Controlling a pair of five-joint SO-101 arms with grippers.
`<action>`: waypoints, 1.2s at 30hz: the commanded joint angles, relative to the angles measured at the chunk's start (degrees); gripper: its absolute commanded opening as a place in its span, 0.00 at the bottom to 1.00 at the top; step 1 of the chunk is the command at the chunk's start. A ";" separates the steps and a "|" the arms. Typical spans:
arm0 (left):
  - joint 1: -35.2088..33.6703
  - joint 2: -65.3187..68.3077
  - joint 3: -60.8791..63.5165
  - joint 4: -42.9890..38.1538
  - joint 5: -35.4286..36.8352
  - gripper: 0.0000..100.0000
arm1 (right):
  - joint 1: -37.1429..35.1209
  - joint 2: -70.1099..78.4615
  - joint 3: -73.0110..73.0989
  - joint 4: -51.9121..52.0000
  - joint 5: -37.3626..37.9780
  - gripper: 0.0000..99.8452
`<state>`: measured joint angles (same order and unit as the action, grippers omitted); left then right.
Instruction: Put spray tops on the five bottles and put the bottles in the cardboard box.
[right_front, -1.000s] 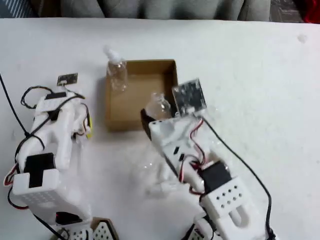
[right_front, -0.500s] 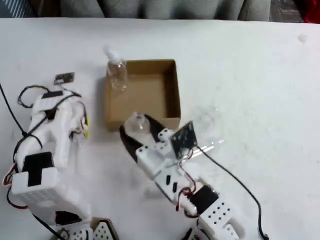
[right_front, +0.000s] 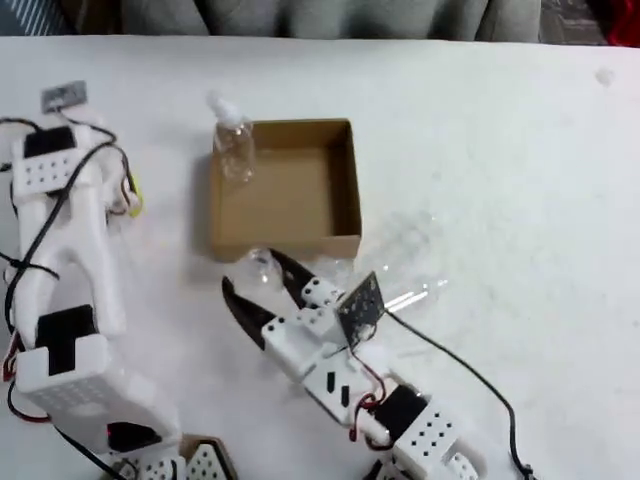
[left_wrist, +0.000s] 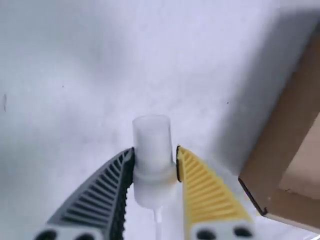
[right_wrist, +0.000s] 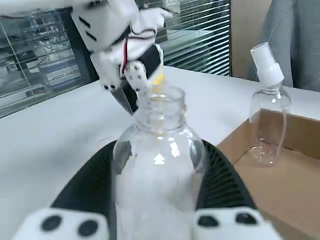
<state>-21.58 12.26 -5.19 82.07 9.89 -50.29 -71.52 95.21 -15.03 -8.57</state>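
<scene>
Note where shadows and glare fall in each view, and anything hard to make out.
High view: the brown cardboard box shades its own floor along one wall; clear plastic bottles lying beside it nearly vanish against the white table. Left wrist view: a broad shadow darkens the table next to the box. Right wrist view: bright glints sit on the clear open-necked bottle in the black pincer.

The bottle (right_wrist: 157, 170) clamped in the right gripper (right_wrist: 157, 150) is seen to be of clear, glossy plastic, with highlights thrown off its smooth shoulder. The spray top (left_wrist: 151, 165) gripped by the left gripper (left_wrist: 153, 157) is made of cloudy white plastic with a satin finish. That gripper's fingers (left_wrist: 102, 197) are moulded in ribbed matt plastic, one grey and one yellow. The cardboard box (right_front: 290, 200) is shown as matt brown paperboard, the table (right_front: 500, 150) as a dull white surface.
</scene>
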 joint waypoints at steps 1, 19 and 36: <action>-0.57 -0.22 -13.63 7.21 2.90 0.02 | 0.57 -0.48 0.88 -1.10 0.00 0.02; 2.07 -7.34 -38.15 20.40 2.73 0.02 | 0.57 -0.57 1.76 2.77 5.54 0.02; 15.43 -36.26 -15.74 11.16 2.55 0.02 | 0.22 -0.84 1.76 5.93 6.07 0.02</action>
<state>-9.71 -17.27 -24.53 97.01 12.18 -50.20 -71.52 96.35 -9.41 -3.30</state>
